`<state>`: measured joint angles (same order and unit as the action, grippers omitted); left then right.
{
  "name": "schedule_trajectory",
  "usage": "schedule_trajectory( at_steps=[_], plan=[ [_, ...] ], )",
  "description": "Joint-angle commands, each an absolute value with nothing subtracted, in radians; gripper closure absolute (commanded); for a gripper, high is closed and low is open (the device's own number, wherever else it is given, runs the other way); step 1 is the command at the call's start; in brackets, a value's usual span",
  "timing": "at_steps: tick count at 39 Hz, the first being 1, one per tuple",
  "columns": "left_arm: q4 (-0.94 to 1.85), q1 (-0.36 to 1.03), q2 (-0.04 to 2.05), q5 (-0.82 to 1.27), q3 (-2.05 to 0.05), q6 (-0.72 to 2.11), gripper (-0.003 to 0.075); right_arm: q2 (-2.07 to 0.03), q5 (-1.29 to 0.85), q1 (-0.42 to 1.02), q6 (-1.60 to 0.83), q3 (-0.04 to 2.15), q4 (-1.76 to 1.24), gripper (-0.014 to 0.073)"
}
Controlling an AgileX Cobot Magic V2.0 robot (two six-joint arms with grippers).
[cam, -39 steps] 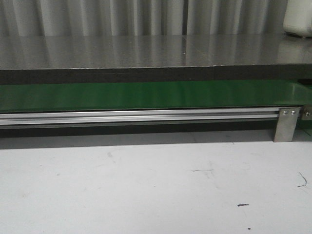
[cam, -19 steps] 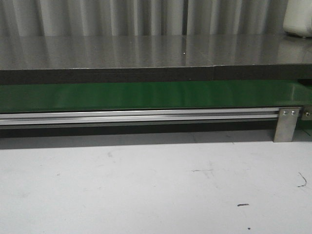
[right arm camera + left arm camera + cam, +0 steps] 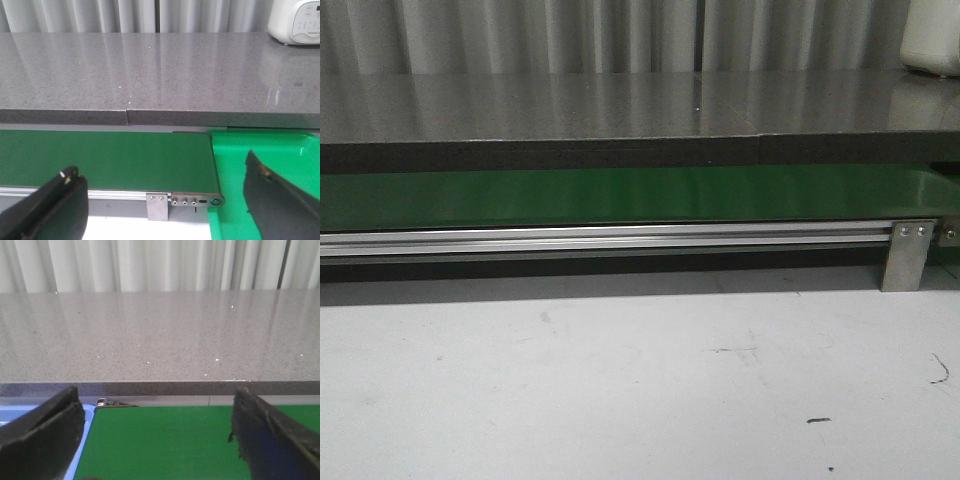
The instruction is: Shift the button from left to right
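The button is not in any view. The green conveyor belt [image 3: 620, 197] runs across the front view behind an aluminium rail [image 3: 600, 238]. My left gripper [image 3: 157, 432] is open and empty over the belt's left end [image 3: 160, 440], next to a blue tray's edge [image 3: 85, 435]. My right gripper [image 3: 162, 200] is open and empty above the belt's right end [image 3: 110, 157], where a green tray [image 3: 270, 160] begins. Neither gripper shows in the front view.
A grey stone counter [image 3: 620, 105] stands behind the belt, with a white appliance [image 3: 295, 20] at its far right. A metal bracket [image 3: 907, 255] holds the rail at the right. The white table top [image 3: 620, 380] lies in front.
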<state>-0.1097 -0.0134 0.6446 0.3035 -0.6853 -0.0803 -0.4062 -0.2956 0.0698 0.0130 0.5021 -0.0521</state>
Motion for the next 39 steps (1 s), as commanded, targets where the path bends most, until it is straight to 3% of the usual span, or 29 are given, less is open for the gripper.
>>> schedule_trajectory(
  at_steps=[1, 11, 21, 33, 39],
  plan=[
    [-0.101, -0.014, 0.78, 0.289, -0.83, -0.09, 0.0156, -0.419, -0.221, 0.065, 0.008, 0.537, -0.052, -0.0052],
    [-0.116, -0.043, 1.086, 0.447, -1.076, -0.09, 0.0155, -0.419, -0.221, 0.065, 0.008, 0.537, -0.052, -0.0052],
    [-0.114, -0.237, 1.331, 0.597, -1.297, -0.091, 0.0154, -0.419, -0.221, 0.065, 0.008, 0.537, -0.052, -0.0052],
    [-0.114, -0.4, 1.571, 0.626, -1.411, -0.047, 0.0153, -0.419, -0.221, 0.065, 0.008, 0.537, -0.052, -0.0052],
    [-0.052, -0.447, 1.693, 0.626, -1.426, 0.123, 0.0154, -0.419, -0.221, 0.065, 0.008, 0.537, -0.052, -0.0052]
  ],
)
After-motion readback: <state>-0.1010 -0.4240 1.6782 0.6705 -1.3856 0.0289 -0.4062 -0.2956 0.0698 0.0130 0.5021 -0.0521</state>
